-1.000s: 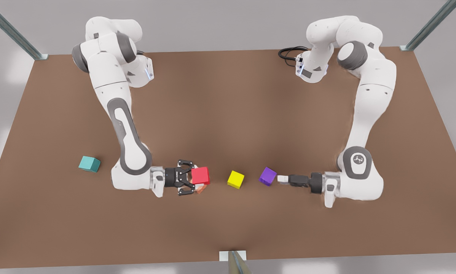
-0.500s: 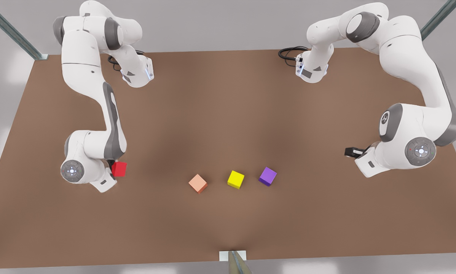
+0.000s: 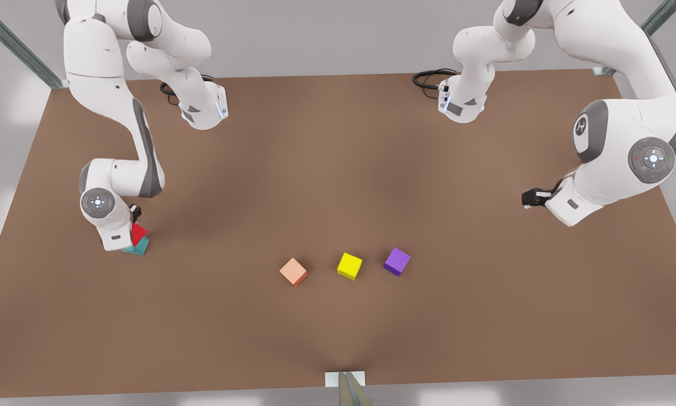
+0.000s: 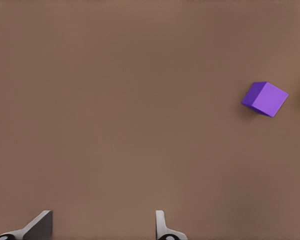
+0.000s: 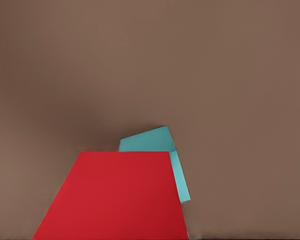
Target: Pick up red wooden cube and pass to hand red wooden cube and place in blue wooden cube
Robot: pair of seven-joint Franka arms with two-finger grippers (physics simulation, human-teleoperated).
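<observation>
Lying nearest me: an orange cube (image 3: 293, 271), a yellow cube (image 3: 350, 265) and a purple cube (image 3: 397, 261) sit in a row on the table (image 3: 338, 169), apart from one another.
Blue cube (image 3: 141, 248): I see it on the table at the front view's left, mostly covered by the wrist above it.
Red cube (image 3: 139, 233): tilted, directly over the blue cube. I cannot tell whether the two touch. In the right wrist view it overlaps most of the blue one.
Right gripper (image 3: 137, 225): pointing down at the front view's left, pinching the red cube.
Left gripper (image 3: 532, 197): farther back at the front view's right, above bare table and well apart from every cube. I read its fingers (image 4: 40, 227) as spread with nothing between them.
Arm bases: both stand at the table's far edge.
</observation>
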